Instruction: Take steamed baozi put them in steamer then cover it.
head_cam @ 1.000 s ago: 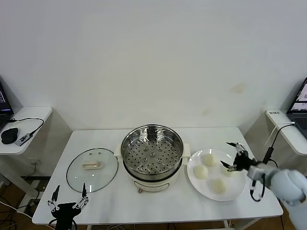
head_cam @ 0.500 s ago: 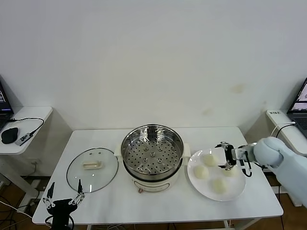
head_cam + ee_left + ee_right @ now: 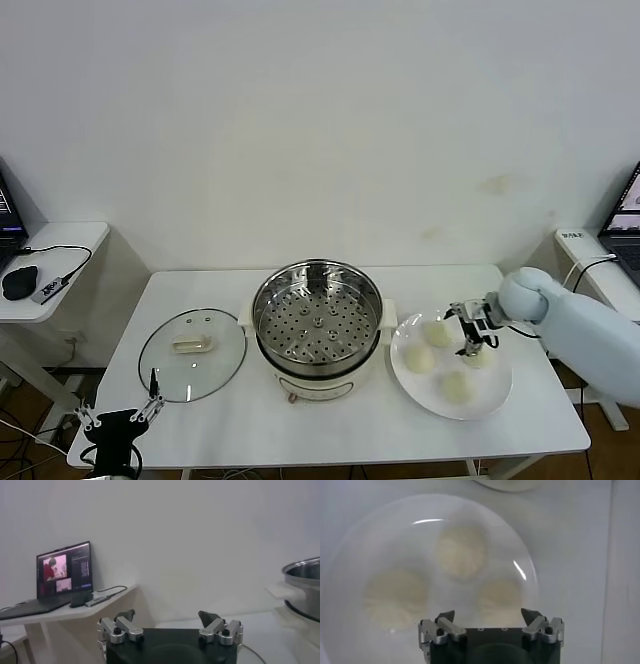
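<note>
Several cream-white baozi lie on a white plate right of the steamer; one baozi is nearest the pot. The steel steamer stands mid-table, its perforated tray bare. The glass cover lies flat on the table to the steamer's left. My right gripper hovers open over the plate's far right side, above a partly hidden baozi. In the right wrist view the open gripper hangs just above one baozi, with two more baozi beyond. My left gripper is open and empty off the table's front left corner.
Side tables flank the work table: the left one carries a mouse and cables, the right one a laptop. The left wrist view shows a laptop on a shelf and the steamer rim.
My right arm has swung in from the right and turned its gripper down over the plate. The left gripper has risen slightly and moved to the left, off the table's corner.
</note>
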Controlling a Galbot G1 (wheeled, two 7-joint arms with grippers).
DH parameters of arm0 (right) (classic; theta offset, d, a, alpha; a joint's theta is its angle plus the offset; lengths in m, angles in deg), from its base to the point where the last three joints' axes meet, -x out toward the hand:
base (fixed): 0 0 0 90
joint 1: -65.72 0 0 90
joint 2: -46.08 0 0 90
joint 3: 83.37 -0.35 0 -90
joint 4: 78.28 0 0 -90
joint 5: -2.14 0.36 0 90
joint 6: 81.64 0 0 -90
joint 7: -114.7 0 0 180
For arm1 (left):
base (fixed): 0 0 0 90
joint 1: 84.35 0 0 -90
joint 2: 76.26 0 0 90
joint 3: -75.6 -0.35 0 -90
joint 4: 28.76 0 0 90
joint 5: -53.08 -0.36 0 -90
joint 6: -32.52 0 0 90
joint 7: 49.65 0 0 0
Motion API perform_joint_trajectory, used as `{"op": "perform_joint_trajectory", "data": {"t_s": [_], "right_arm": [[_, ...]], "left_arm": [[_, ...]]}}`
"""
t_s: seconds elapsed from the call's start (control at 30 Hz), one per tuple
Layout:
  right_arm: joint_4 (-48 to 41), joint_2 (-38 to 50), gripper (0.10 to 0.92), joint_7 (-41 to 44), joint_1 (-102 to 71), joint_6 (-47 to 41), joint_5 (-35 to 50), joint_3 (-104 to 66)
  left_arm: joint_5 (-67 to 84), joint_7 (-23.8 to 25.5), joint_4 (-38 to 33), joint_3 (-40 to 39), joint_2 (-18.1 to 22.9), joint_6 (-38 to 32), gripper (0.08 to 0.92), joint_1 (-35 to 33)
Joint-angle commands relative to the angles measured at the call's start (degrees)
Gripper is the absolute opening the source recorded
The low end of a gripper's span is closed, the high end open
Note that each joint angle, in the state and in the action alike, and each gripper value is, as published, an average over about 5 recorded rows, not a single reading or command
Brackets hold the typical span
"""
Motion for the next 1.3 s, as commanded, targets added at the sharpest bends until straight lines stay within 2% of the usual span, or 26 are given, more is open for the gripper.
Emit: {"op": "perform_joint_trajectory", "data": {"t_s": [0.03,0.37,0.67,1.0,1.3], "right_arm": [[-6.06,-4.34,0.823,0.61,3.46,-0.07,-0.1,3.72],[-8.41,-6.44,0.798,0.34,3.06,-0.74,-1.0,3.84],[-8.85,-6.91,0.599,0.2,1.95,-0.75,-2.08,3.09],[-4.25,-4.02,0.602,1.0,4.96,-0.87,0.52,4.98],[6.85,3.92,0.607,2.27,19.96,-2.33,13.13,13.57]], "left_arm": [[0.04,-0.02,0.0,0.33,-0.1,0.0,0.823,0.06],[-0.08,-0.02,-0.06,0.19,-0.1,-0.03,0.823,0.4],[-0.25,-0.14,-0.52,0.32,-0.04,-0.16,0.823,0.06],[-0.29,-0.07,-0.86,0.04,0.04,-0.09,0.823,-0.03],[3.03,-0.06,0.35,-0.86,-0.71,0.9,0.823,1.1]]}}
